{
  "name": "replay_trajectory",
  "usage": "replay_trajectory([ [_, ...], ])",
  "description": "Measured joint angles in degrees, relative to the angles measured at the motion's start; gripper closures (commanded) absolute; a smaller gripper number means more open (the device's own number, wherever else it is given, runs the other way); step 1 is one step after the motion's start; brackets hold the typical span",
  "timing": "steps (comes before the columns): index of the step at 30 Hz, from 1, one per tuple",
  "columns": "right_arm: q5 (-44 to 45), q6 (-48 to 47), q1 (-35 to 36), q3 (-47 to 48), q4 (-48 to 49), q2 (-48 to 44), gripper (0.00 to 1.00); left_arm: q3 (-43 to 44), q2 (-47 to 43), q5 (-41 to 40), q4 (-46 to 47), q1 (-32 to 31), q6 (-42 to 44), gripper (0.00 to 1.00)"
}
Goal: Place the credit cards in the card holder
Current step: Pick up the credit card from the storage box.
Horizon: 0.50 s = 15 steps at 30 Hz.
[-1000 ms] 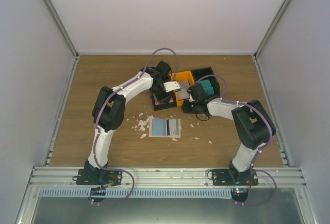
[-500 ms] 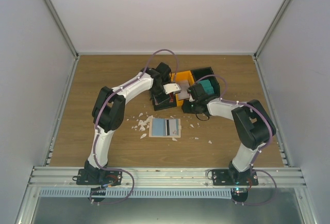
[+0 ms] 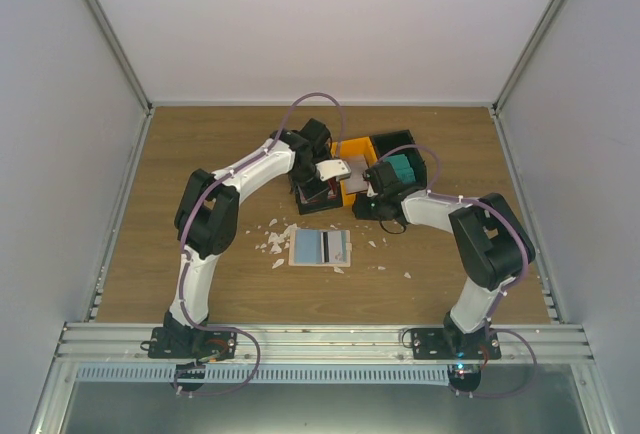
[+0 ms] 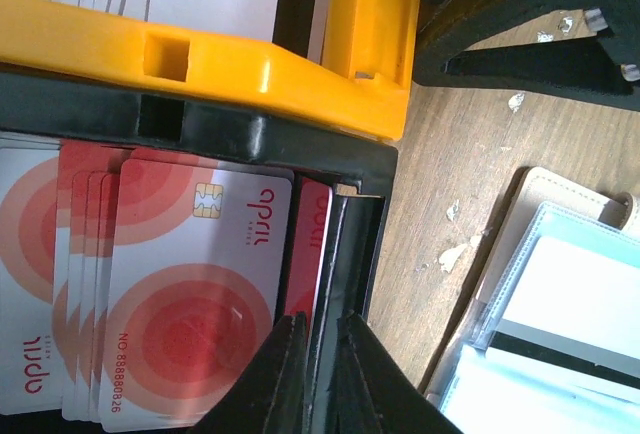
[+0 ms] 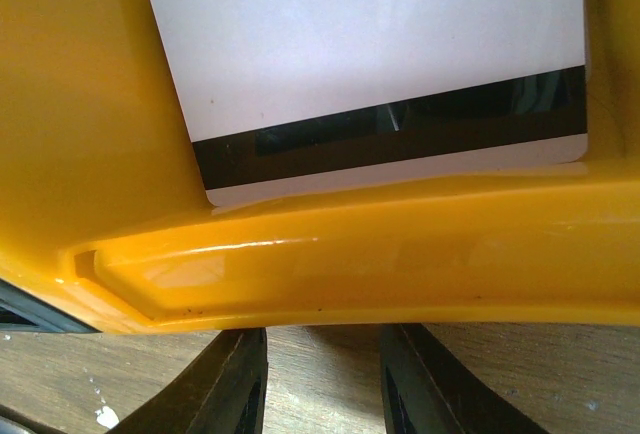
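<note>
Where the top view takes in the whole cell, the surface is a wood-grain table (image 3: 180, 154) closed in by plain white walls (image 3: 300, 24), with an aluminium rail (image 3: 320, 339) along its 6 o'clock edge. White scraps (image 3: 272, 242) lie scattered at 9 o'clock of the card holder (image 3: 320, 247). The holder lies open and flat near the table's middle, with a pale card with a dark stripe showing on it. At 12 o'clock of it stand the bins in a row: a black bin (image 4: 375, 214), an orange bin (image 3: 352, 190), and a second black bin (image 3: 412, 144) holding teal credit cards (image 3: 402, 167).

Hard to read: from above, both grippers are masked by their own wrists. The left wrist view cuts off the card holder at its 4 o'clock corner. The right wrist view gives only part of the orange bin's wall and a white stripe-backed card (image 5: 370, 64) inside.

Left gripper (image 4: 322, 322): jaws nearly together with only a thin slit between them, down in the first black bin at its 6 o'clock wall. A red card (image 4: 313, 239), on edge beside the red-and-white stack (image 4: 180, 294), runs toward the slit (pinched or merely flanked: cannot tell).

Right gripper (image 5: 322, 339): fingers well apart, bare wood between them, nothing held. It sits just outside the orange bin's wall; whether it touches the wall cannot be made out.
</note>
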Motion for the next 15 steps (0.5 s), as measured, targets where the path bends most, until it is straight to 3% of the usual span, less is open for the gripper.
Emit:
replay_trajectory([
  [15,0.02,0.00,0.00,0.00,-0.02,0.00,0.67,0.00,0.52,-0.15,0.09,0.00,-0.15,0.80],
])
